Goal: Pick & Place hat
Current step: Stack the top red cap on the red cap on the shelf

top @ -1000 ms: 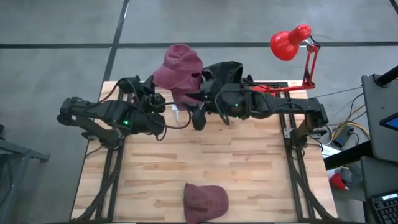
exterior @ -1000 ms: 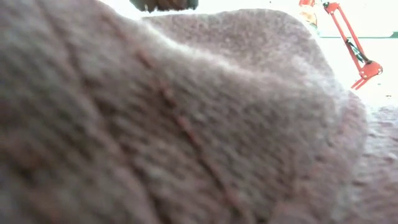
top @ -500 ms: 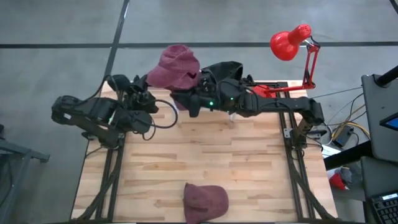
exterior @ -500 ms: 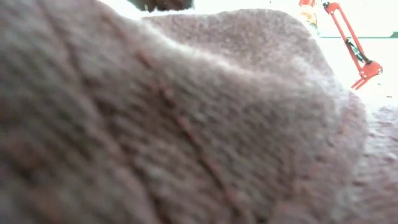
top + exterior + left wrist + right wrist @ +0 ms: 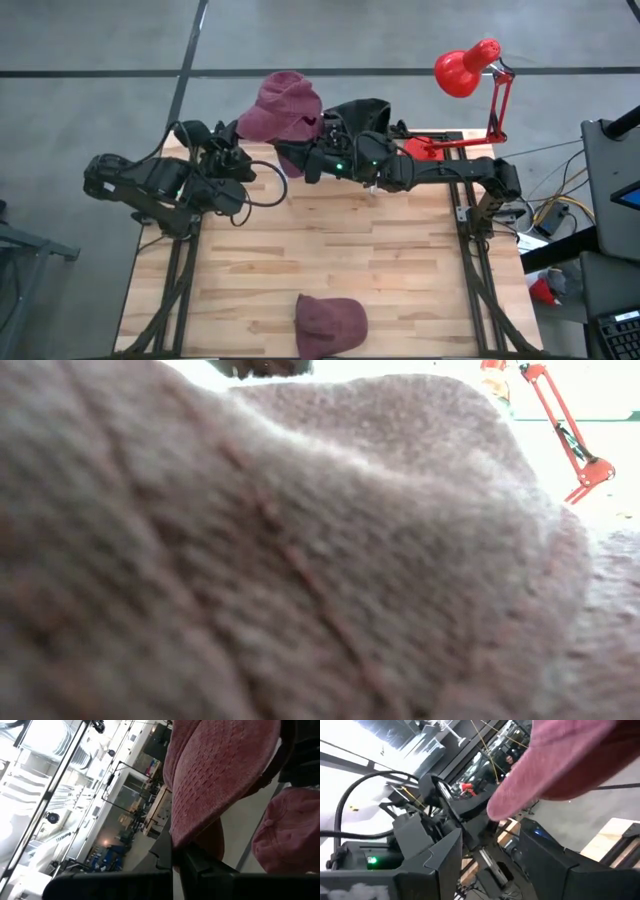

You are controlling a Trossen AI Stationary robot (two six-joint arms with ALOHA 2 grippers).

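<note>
A maroon hat (image 5: 283, 105) is held up over the table's far edge, beside a black hat (image 5: 362, 112). My left gripper (image 5: 238, 148) is at its left lower edge, shut on it; in the left wrist view the fingers (image 5: 174, 862) meet under the hat's edge. My right gripper (image 5: 303, 165) is just right of it, under the hat's near side. It is open, and the hat's edge (image 5: 560, 765) hangs above its spread fingers (image 5: 485, 845). A second maroon hat (image 5: 330, 322) lies at the table's near edge and fills the low view (image 5: 300, 560). My left gripper pinches the maroon hat's lower edge (image 5: 175, 837) between its two shut fingers, coming from the table's left side. The hat stands up from the fingers, clear of the table top.
A red desk lamp (image 5: 470, 70) stands at the far right corner, its base (image 5: 430, 145) by the right arm. The middle of the wooden table (image 5: 330, 240) is bare board. A dark cabinet (image 5: 610, 200) stands beyond the right edge.
My left gripper has moved only slightly toward the table's left edge, and the maroon hat's lower left part has gone with it. My right gripper has moved left and toward the far edge, in under the hat. Both have kept still for the last half second.
</note>
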